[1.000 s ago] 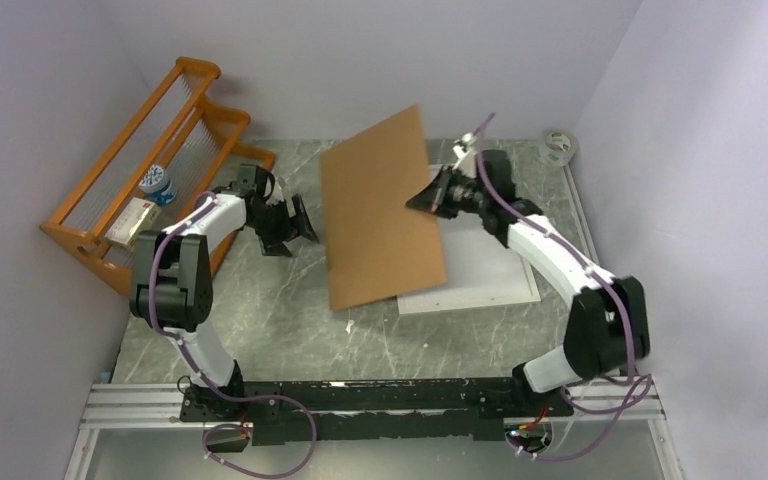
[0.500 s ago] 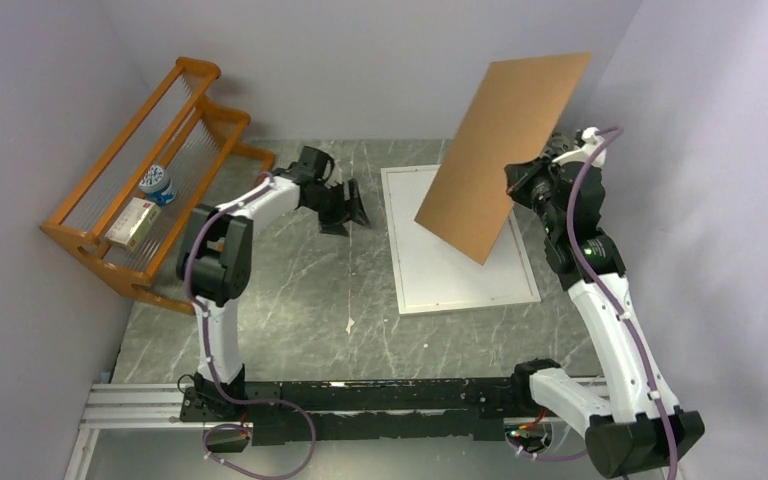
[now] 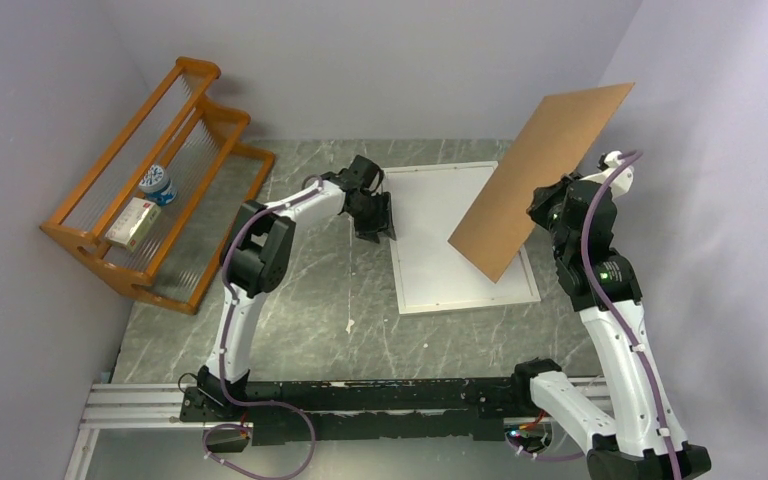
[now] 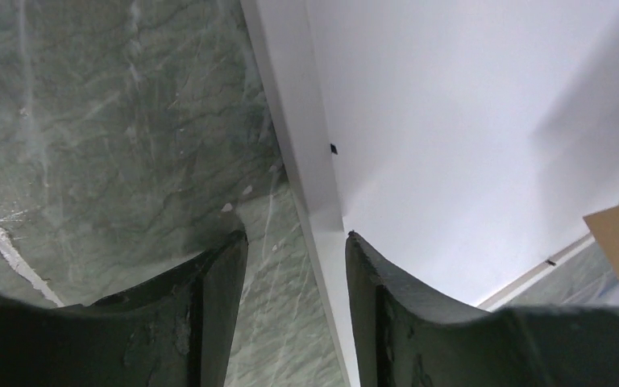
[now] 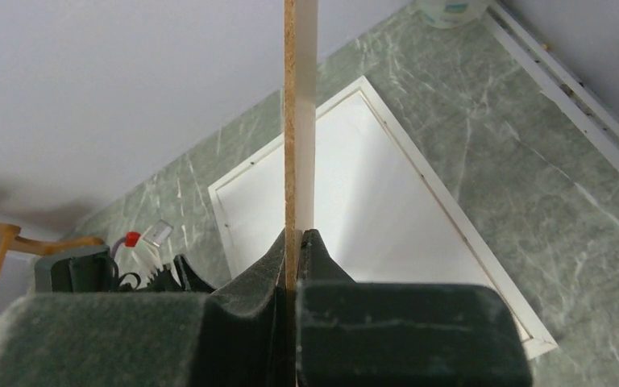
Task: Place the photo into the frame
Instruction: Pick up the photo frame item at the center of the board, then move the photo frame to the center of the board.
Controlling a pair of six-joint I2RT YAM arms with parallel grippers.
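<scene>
The white frame [image 3: 465, 304] lies flat on the green marble table, its inside a plain white surface. My right gripper [image 3: 540, 205] is shut on the brown-backed photo and holds it tilted up in the air over the frame's right side. In the right wrist view the photo's edge [image 5: 290, 121] stands pinched between the pads of that gripper [image 5: 294, 234], with the frame [image 5: 475, 242] below. My left gripper [image 3: 385, 220] is open at the frame's left edge. Its jaws [image 4: 295, 235] straddle the frame's rim [image 4: 290, 121].
An orange wooden rack [image 3: 150, 190] stands at the back left, holding a small jar [image 3: 158, 184] and a box [image 3: 135, 222]. A round white tub [image 5: 451, 10] sits in the far right corner. Walls close in the table on three sides. A white scrap [image 3: 349, 325] lies on the marble.
The right arm swung the photo up and to the right, off the frame. The left gripper travelled right from the rack to the frame's left edge, and its jaws narrowed.
</scene>
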